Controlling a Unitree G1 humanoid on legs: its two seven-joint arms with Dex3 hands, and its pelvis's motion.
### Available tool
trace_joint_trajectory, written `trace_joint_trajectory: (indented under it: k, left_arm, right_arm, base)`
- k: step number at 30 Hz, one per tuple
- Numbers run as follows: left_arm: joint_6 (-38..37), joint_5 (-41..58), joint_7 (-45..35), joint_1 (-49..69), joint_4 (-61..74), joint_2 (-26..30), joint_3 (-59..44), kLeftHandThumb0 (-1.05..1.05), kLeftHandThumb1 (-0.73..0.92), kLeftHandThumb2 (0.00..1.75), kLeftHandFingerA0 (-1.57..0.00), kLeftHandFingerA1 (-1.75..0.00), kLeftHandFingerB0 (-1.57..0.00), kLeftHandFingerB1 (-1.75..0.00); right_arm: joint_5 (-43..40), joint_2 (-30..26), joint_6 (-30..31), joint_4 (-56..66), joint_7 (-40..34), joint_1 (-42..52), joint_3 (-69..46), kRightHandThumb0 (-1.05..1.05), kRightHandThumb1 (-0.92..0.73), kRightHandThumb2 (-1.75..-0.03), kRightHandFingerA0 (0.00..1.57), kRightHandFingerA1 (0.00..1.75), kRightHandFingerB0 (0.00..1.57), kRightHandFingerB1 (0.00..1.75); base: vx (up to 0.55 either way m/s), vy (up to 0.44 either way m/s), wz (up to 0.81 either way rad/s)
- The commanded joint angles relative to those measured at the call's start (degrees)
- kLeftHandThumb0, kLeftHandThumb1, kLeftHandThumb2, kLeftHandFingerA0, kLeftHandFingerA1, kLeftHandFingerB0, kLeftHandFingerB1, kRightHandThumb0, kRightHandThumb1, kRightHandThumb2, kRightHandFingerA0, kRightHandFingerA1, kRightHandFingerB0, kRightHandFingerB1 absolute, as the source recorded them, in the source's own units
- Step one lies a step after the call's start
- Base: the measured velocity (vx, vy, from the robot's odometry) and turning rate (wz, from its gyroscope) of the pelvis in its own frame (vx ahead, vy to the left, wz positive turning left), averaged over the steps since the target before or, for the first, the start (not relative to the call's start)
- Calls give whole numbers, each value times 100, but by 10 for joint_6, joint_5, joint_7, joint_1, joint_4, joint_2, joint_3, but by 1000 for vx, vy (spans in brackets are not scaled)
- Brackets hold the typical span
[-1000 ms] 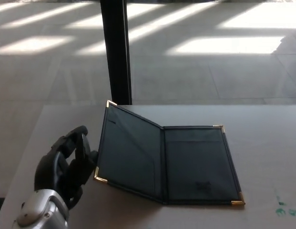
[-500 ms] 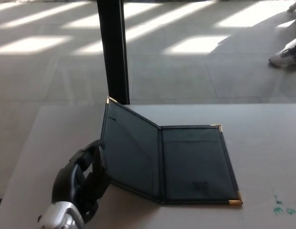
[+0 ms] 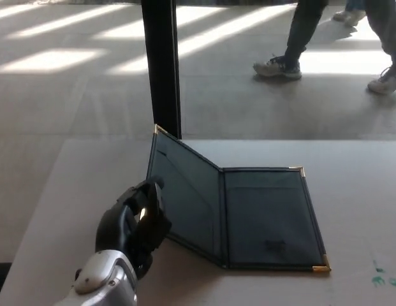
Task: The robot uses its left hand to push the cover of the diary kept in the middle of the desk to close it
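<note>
A dark diary (image 3: pixel 268 217) with gold corner tips lies open in the middle of the pale desk (image 3: pixel 351 166). Its right half rests flat. Its left cover (image 3: pixel 185 191) stands tilted up steeply from the spine. My left hand (image 3: pixel 135 226) is black, with its fingers curled, and it presses against the outer side of the raised cover near its lower edge. It holds nothing. The right hand does not show.
A black post (image 3: pixel 161 64) stands behind the desk's far edge. A person's legs and sneakers (image 3: pixel 278 67) cross the sunlit floor beyond. Small green marks (image 3: pixel 379 277) sit near the desk's right front.
My left hand has moved right and under the left cover, which now stands steeper. The view has shifted a little. A person's legs have walked into the background.
</note>
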State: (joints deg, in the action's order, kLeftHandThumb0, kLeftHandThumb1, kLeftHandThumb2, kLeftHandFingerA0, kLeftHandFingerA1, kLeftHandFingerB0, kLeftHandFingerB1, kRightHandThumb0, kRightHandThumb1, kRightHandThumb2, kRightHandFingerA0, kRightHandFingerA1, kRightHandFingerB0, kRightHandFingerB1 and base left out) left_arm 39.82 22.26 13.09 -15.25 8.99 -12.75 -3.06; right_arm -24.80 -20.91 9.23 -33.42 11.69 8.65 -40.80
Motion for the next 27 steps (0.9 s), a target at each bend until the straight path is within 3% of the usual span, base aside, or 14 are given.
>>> trace_joint_trajectory:
  k: [1, 2, 3, 5, 9, 13, 14, 16, 18, 19, 20, 22, 23, 27]
  left_arm:
    - [-56, -14, 31, -210, -86, -137, 56, -70, 92, 69, -32, -45, -26, -40]
    - [-59, -23, 30, -230, -95, -135, 61, -69, 77, 114, -32, -57, -16, -48]
    - [-65, -30, 26, -257, -108, -136, 63, -70, 92, 69, -33, -43, -29, -39]
    - [-66, -34, 20, -281, -116, -139, 63, -70, 92, 69, -33, -43, -29, -39]
    - [-71, -82, -19, -349, -132, -121, 118, -70, 78, 116, -33, -59, -16, -49]
    - [-81, -122, -52, -372, -120, -97, 177, -73, 92, 72, -30, -49, -27, -44]
    - [-79, -134, -62, -368, -107, -90, 205, -74, 77, 115, -32, -61, -25, -54]
    - [-72, -146, -69, -359, -88, -79, 236, -74, 77, 115, -32, -61, -25, -54]
    - [-96, -185, -101, -333, -48, -52, 336, -77, 92, 69, -35, -56, -38, -45]
    - [-122, -202, -111, -325, -41, -44, 371, -69, 73, 115, -32, -64, -26, -55]
    - [-135, -209, -120, -320, -36, -36, 391, -72, 75, 114, -32, -65, -27, -56]
    - [-147, -220, -131, -316, -31, -27, 419, -76, 92, 70, -35, -63, -32, -50]
    - [-143, -233, -134, -318, -23, -20, 449, -82, 92, 71, -39, -63, -34, -47]
    - [-179, -318, -123, -336, -13, 2, 561, -77, 92, 69, -36, -68, -34, -51]
  right_arm:
    - [0, -9, -2, 0, -7, 8, -1, -82, -60, -103, 92, 77, 75, 70]
    - [0, -11, -4, -6, -6, 5, -1, -83, -83, -65, 95, 70, 77, 61]
    - [-1, -11, -2, -8, -5, 4, -1, -84, -59, -103, 92, 77, 75, 69]
    - [-4, -12, -5, -14, 4, 2, -3, -82, -83, -65, 88, 71, 75, 62]
    - [-13, -4, 21, 40, -2, 30, -7, -81, -84, -67, 85, 76, 70, 67]
    - [-17, -3, 23, 46, 3, 34, -7, -81, -84, -66, 88, 74, 74, 66]
    - [-14, -6, 21, 39, 3, 31, -6, -79, -84, -66, 87, 73, 72, 66]
    - [-10, -9, 21, 32, 4, 27, -2, -78, -87, -66, 85, 75, 72, 66]
    - [0, -13, 15, 15, -7, 15, 2, -81, -84, -65, 93, 74, 77, 65]
    - [0, -15, 13, 9, -4, 13, 2, -82, -60, -104, 90, 79, 74, 72]
    - [0, -14, 15, 13, -5, 13, 3, -80, -83, -65, 91, 74, 79, 64]
    - [1, -14, 13, 13, -2, 13, 5, -84, -60, -103, 88, 79, 74, 72]
    - [1, -15, 12, 10, 0, 12, 5, -81, -84, -63, 86, 73, 76, 63]
    - [1, -18, 30, 3, -19, 5, 2, -74, -82, -65, 88, 74, 62, 72]
  base:
    - [0, 0, 7]
    - [-24, 9, 7]
    - [-33, 10, 8]
    - [-20, 1, 4]
    - [0, 0, 0]
    - [0, 0, 0]
    - [0, 0, 0]
    - [0, 0, 0]
    - [0, 0, 0]
    - [0, 0, 0]
    - [0, 0, 0]
    - [0, 0, 0]
    - [0, 0, 0]
    - [0, 0, 0]
